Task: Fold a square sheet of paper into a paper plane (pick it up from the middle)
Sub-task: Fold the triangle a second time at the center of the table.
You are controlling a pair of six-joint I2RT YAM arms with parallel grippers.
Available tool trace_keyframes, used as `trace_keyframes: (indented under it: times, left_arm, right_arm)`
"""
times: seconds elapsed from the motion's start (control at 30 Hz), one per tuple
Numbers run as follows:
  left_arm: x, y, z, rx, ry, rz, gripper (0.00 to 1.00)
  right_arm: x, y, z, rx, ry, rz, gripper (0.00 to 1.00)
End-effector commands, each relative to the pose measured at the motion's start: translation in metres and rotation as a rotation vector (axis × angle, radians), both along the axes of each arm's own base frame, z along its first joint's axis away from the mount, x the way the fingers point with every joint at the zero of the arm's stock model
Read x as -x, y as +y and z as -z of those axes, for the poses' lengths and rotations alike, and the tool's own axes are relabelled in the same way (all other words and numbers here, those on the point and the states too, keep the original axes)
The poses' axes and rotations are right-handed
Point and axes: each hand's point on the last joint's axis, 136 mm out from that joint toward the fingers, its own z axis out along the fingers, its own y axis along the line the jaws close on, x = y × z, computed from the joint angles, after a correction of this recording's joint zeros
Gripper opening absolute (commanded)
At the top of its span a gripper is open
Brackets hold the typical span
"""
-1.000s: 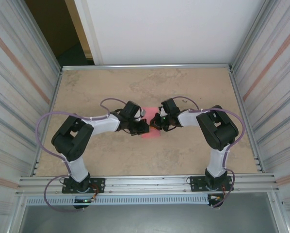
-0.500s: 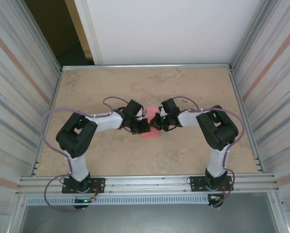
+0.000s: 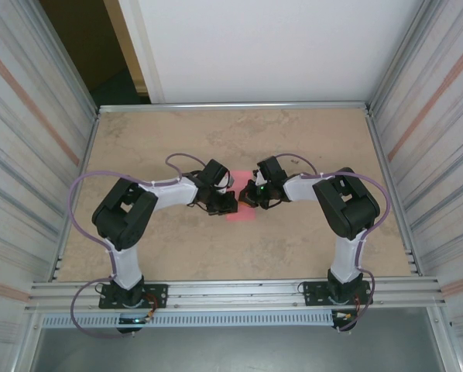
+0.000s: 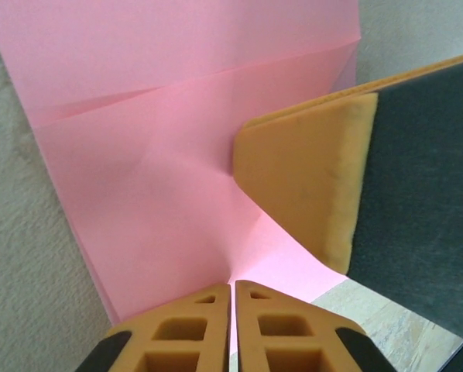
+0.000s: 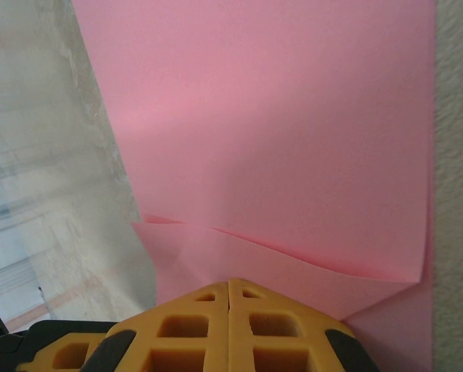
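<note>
Pink and already creased, the square sheet of paper (image 4: 162,194) lies in the middle of the surface (image 3: 177,132), between the left arm (image 3: 125,213) and the right arm (image 3: 344,205), which meet over it from either side. From the left wrist it shows one long crease across its far part and softer ridges that run together toward the left fingers (image 4: 225,296). Those fingers stand all but closed, with only a hairline slit between them. The paper runs on beneath them, so they look to be pressing on it near its edge. The right fingers (image 5: 225,288) are pressed fully together. A folded flap of the sheet runs in at their tips, but whether they pinch it or merely pin it down cannot be told. From the left wrist, one of them shows as an orange pad resting on the sheet just beside the left tips.

Over the last second the change is small and all on the left. In the overhead view the left arm's elbow has swung inward, toward the sheet, while its wrist has stayed at the sheet's left edge. The right arm has not shifted, and the sheet sits where it was. That reads as the left arm lowering its nearly closed fingers onto the sheet while the right steadies the paper, so a fold is being set up rather than finished. With only a few creases and no pointed nose, most of the folding is judged still to come.
</note>
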Motion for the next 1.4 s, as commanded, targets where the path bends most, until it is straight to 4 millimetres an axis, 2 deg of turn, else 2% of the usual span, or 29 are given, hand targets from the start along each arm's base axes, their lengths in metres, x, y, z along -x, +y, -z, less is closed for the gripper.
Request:
trace_keyframes:
  times: [0.0,0.7,0.93,1.2,1.37]
  left_arm:
    - [0.0,0.004,0.003,-0.043,-0.007,0.014,0.11]
    - [0.0,0.018,0.006,-0.093,-0.004,0.011,0.07]
    - [0.022,0.028,0.011,-0.108,0.04,0.066,0.05]
    - [0.056,0.053,0.019,-0.178,0.112,0.132,0.04]
    - [0.063,0.072,0.016,-0.248,0.106,0.126,0.04]
  right_arm:
    - [0.042,-0.046,0.07,0.243,0.211,0.058,0.0]
    - [0.044,-0.049,0.075,0.259,0.225,0.059,0.0]
    - [0.045,-0.049,0.076,0.257,0.23,0.058,0.0]
    - [0.045,-0.049,0.078,0.259,0.236,0.056,0.0]
    - [0.044,-0.049,0.078,0.258,0.231,0.054,0.0]
